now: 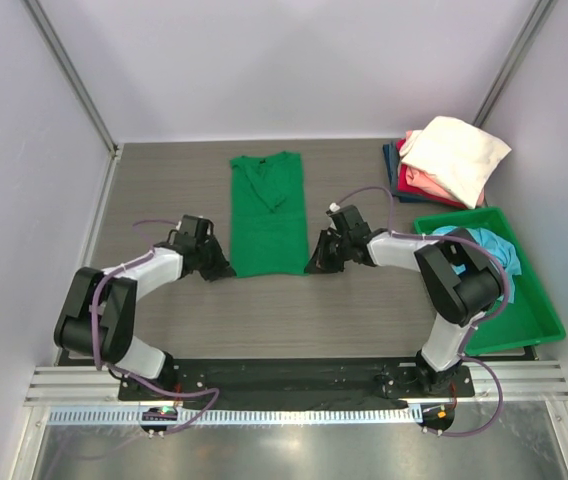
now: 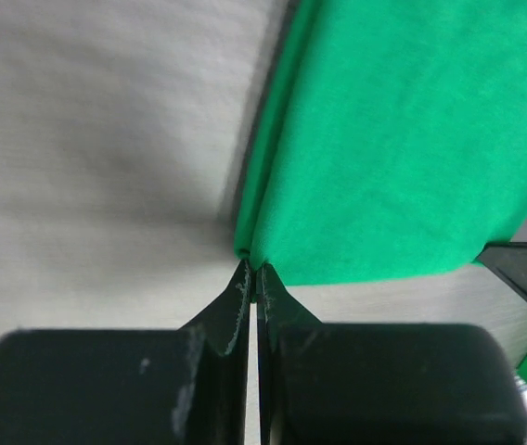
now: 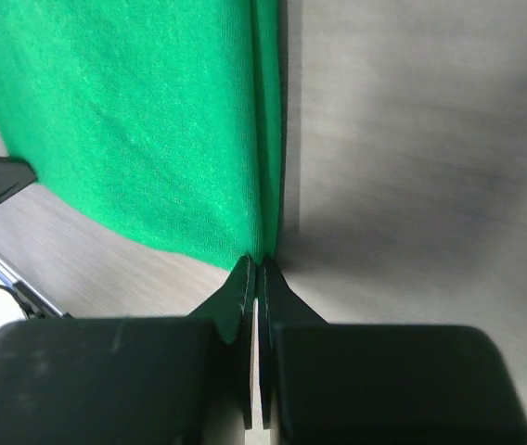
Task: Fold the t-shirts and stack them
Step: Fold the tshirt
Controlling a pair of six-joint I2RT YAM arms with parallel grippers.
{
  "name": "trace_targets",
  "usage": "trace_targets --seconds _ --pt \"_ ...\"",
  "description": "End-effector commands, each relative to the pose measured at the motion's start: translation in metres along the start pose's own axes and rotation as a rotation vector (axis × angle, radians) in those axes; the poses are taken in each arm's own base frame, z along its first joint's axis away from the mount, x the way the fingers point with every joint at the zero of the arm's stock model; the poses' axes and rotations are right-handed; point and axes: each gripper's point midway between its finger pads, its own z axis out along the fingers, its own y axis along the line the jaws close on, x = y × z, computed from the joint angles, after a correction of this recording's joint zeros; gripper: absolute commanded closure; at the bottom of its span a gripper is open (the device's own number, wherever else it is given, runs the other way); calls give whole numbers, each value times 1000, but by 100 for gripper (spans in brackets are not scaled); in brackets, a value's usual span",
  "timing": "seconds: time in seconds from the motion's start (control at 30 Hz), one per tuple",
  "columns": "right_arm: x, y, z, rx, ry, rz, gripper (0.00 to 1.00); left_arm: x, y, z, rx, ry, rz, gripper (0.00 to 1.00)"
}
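Top external view: the green t-shirt (image 1: 267,215) lies lengthwise toward the far edge of the table (image 1: 164,320); we pinch its near corners, left gripper (image 1: 218,268) and right gripper (image 1: 316,262) both clamped on cloth.

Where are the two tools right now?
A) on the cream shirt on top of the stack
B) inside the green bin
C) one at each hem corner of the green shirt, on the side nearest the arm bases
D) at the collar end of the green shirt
C: the left tool and right tool are each closed on a hem corner of the green t-shirt, whose collar lies at the far end.
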Motion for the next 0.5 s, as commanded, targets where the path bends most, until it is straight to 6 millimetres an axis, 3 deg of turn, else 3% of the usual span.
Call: trace_targets --seconds 0.0,0.03,0.1,0.17,0.2,0.27,0.3,0.47 --pt "10 4 -22 1 -7 -15 99 6 -10 -27 -18 -42 28 100" --pt "7 12 -34 -16 -36 -27 99 13 -13 -34 -31 -46 41 100" --pt "18 6 -46 6 -23 -21 99 21 -17 -57 -43 -64 54 100" --pt "24 14 -67 -2 -44 -30 99 30 -23 -73 -43 -84 69 100" --pt "31 13 -75 1 -44 -29 99 35 -18 -83 -70 -87 70 100" --pt "46 12 -89 24 -32 -38 99 43 -27 -106 -29 -117 91 100" --pt "47 22 -105 0 -67 -52 99 51 -23 -114 -40 -102 74 100" --pt "77 41 -144 -16 -80 -81 99 68 -33 -161 29 -105 79 100"
